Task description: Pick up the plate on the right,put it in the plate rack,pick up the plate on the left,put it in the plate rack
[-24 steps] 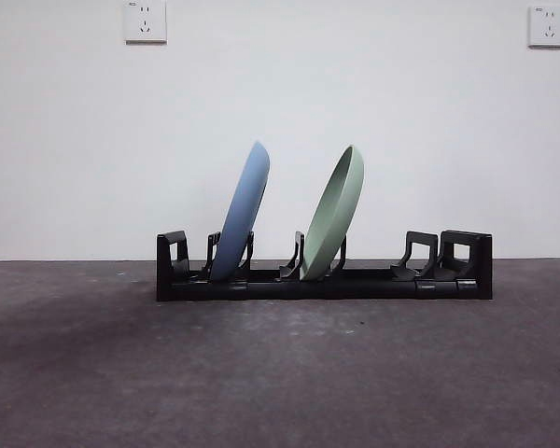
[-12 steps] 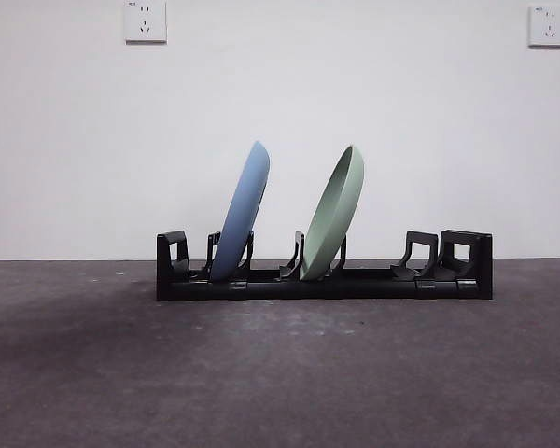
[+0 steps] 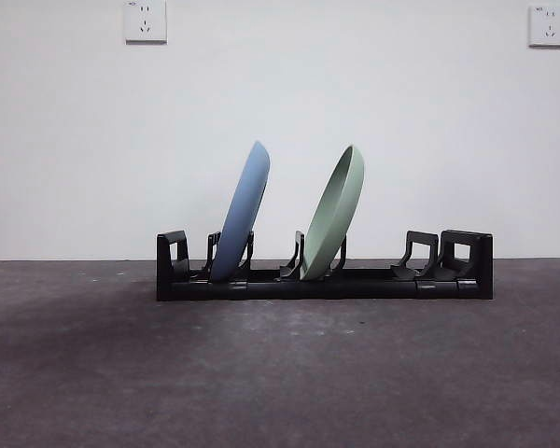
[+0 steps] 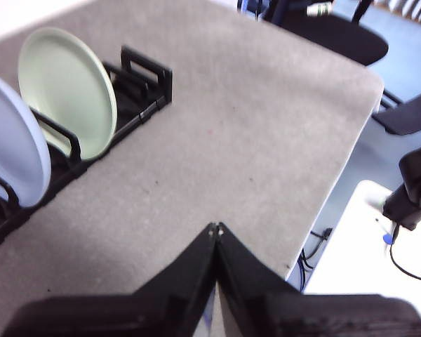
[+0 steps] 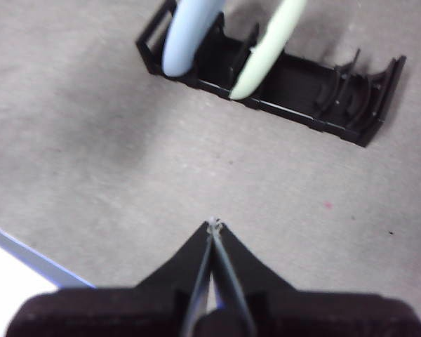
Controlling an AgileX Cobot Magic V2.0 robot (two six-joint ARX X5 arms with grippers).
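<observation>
The long black plate rack (image 3: 392, 280) stands across the middle of the grey table. A blue plate (image 3: 244, 213) leans upright in its left slots and a pale green plate (image 3: 334, 215) leans in the middle slots; the right slots hold nothing. Both plates and the rack also show in the left wrist view: blue plate (image 4: 14, 144), green plate (image 4: 67, 88), rack (image 4: 144, 77), and in the right wrist view: blue plate (image 5: 189, 35), green plate (image 5: 270, 45), rack (image 5: 351, 105). My left gripper (image 4: 216, 227) and right gripper (image 5: 214, 223) are both shut, empty, raised well away from the rack.
The table's rounded edge (image 4: 351, 133) drops off to the floor, with a dark chair (image 4: 337, 35) beyond it. A white surface with a black device (image 4: 414, 189) sits beside the table. Two wall sockets (image 3: 145, 21) hang on the white wall.
</observation>
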